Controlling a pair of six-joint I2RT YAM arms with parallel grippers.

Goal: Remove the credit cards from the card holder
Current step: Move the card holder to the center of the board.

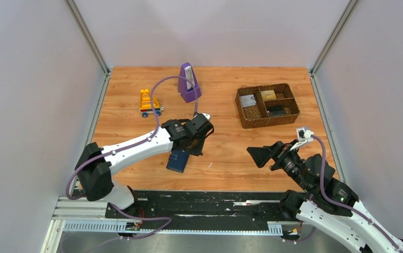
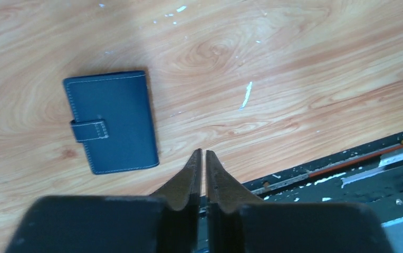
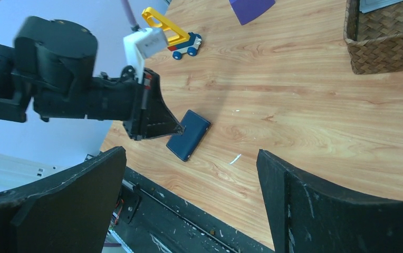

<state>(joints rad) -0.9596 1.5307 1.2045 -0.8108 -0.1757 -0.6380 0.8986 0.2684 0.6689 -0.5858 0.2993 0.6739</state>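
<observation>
The left gripper has its two fingers pressed together with nothing between them. It hangs over bare wood just to the right of the card holder, toward the near edge of the table. From the right wrist view its tip lines up with one end of the holder, and whether it touches there cannot be told. The card holder lies flat and closed, its strap fastened across the cover, left of centre in the near part of the table, so its contents are hidden. The right gripper is spread wide and empty, hovering well to the right of the holder with only open wood between them. Nothing lies on the holder, and only the left arm's wrist stands over its far side. Farther back on the left are a yellow toy vehicle and a purple wedge-shaped object, with the arm's purple cable looping between them. At the far right sits a brown woven basket, which holds a whitish card in its left compartment, a gold-tan card in the far right one and a dark flat thing in the near right one.
</observation>
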